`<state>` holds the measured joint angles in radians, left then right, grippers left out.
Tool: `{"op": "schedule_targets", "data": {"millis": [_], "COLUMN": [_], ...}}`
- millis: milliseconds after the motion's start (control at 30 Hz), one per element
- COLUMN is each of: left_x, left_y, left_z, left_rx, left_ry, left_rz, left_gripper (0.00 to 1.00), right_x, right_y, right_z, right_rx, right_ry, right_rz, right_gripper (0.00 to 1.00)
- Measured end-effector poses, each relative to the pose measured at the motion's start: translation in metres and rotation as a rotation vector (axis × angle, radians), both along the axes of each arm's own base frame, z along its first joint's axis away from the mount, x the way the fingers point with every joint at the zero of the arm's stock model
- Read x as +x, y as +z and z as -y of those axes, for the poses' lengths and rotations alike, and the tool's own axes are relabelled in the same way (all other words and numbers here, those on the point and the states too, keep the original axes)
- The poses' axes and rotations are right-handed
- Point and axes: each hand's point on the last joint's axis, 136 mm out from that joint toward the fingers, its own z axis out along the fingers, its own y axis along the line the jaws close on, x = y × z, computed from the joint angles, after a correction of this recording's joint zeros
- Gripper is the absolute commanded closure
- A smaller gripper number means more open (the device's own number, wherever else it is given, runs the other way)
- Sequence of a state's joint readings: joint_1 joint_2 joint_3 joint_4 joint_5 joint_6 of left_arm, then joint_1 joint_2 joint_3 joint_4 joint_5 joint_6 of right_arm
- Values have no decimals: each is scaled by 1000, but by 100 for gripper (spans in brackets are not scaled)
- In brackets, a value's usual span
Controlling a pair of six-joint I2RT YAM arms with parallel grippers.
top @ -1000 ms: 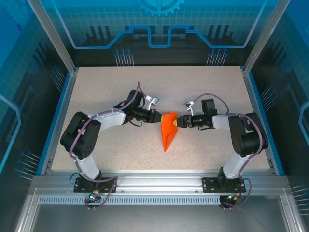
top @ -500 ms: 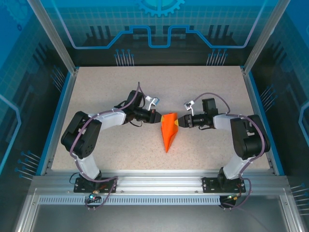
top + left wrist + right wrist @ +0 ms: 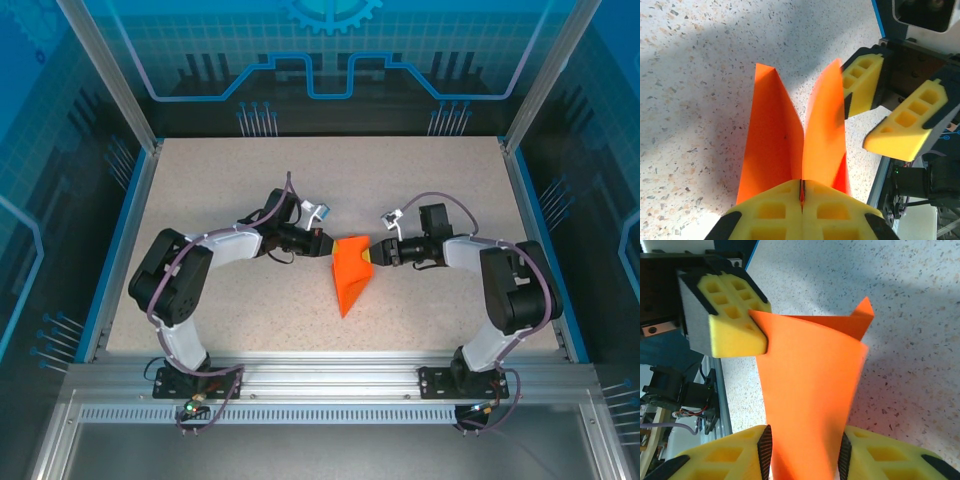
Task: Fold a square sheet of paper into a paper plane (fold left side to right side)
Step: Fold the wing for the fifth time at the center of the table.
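Well, on the speckled table (image 3: 200,190) the orange paper plane (image 3: 349,278) sits mid-table between both arms, its two flaps splayed in a V. My left gripper (image 3: 802,200) is clamped where the flaps meet; my right gripper (image 3: 373,252) stands apart, straddling the right flap. I'd close it gently — then bring the flaps together evenly, crease aligned.
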<state>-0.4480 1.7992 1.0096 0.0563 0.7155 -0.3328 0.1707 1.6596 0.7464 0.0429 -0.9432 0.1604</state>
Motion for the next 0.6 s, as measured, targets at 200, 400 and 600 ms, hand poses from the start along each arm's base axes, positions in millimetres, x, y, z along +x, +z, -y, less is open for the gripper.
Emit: {"op": "schedule_targets", "data": {"millis": [200,400,600], "left_x": [2,2,2], "left_y": [-4,-6,-6], "left_z": [-1,0,-1], "left_rx": [12,13,15], "left_ry": [8,8,5], "left_rz": [-4,-7,-3], "left_gripper": [96,93,65], "right_x": [-3,-5,4], "right_y": [3,1,-3], "right_z": [1,0,0], "right_rx": [-4,-10,-42], "right_ry": [7,11,-21], "right_rz": [6,-11,-58], "right_gripper": [60,78,100]}}
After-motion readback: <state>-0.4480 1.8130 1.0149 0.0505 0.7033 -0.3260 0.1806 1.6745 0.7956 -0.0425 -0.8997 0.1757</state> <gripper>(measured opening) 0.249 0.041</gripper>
